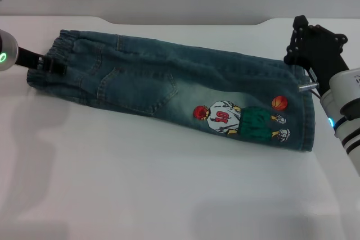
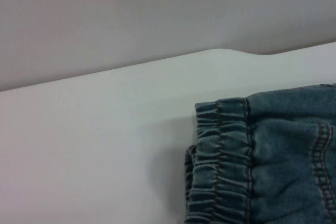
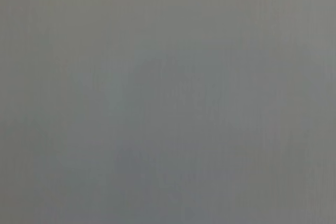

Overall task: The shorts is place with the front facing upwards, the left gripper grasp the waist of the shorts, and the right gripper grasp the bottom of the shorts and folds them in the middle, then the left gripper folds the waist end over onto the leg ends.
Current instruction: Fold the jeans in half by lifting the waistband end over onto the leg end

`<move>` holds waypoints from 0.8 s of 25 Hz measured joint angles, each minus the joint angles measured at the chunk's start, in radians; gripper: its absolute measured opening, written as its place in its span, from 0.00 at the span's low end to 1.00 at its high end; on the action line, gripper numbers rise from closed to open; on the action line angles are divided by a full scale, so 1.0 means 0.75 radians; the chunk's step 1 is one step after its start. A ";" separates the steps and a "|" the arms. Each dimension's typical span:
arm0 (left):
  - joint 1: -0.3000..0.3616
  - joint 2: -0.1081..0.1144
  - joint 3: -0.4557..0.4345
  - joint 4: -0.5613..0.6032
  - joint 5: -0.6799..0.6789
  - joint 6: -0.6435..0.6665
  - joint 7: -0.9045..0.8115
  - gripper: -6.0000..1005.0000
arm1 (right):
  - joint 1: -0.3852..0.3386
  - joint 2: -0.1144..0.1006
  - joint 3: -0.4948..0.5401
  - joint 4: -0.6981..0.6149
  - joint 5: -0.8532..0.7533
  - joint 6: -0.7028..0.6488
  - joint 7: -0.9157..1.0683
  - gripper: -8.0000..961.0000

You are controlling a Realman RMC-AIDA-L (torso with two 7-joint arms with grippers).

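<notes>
- The shorts [image 1: 169, 91] already lie folded lengthwise into 1 long strip, so the middle fold looks done; the step in hand is the 2nd fold, waist end over onto the leg ends.
- The strip runs from the bench's [image 1: 169, 195] far left corner toward its right edge, waist [image 1: 64, 54] left, leg ends [image 1: 306, 113] right.
- The left gripper [image 1: 48, 63] sits above the ruched waist, not holding it; how far its prongs are parted I cannot tell.
- The right gripper [image 1: 315, 46] is raised well above the hems; its hold cannot be told.
- Next, I judge, the left must grip and lift the waist and carry it rightward.
- Faded blue-green denim, patch pocket [image 1: 138, 88] and basketball-player print [image 1: 242, 119] face up.
</notes>
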 joint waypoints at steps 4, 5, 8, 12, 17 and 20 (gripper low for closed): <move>-0.005 0.008 -0.002 0.039 0.000 0.023 0.000 0.79 | 0.003 -0.001 0.000 -0.004 0.000 0.006 0.000 0.01; -0.008 0.010 -0.003 0.048 0.000 0.026 0.000 0.79 | 0.004 -0.002 0.000 -0.006 0.000 0.012 0.000 0.01; -0.027 0.016 -0.005 0.104 0.000 0.039 0.000 0.79 | 0.007 -0.003 0.001 -0.011 0.000 0.032 0.000 0.01; -0.044 0.018 -0.005 0.151 0.000 0.068 0.000 0.79 | 0.009 -0.003 0.000 -0.016 0.000 0.035 0.000 0.01; -0.050 0.020 -0.005 0.166 0.000 0.084 0.000 0.79 | 0.009 -0.003 0.000 -0.018 0.000 0.036 0.000 0.01; -0.050 0.021 -0.006 0.167 0.000 0.085 0.000 0.79 | 0.009 -0.003 0.000 -0.021 0.000 0.041 0.005 0.01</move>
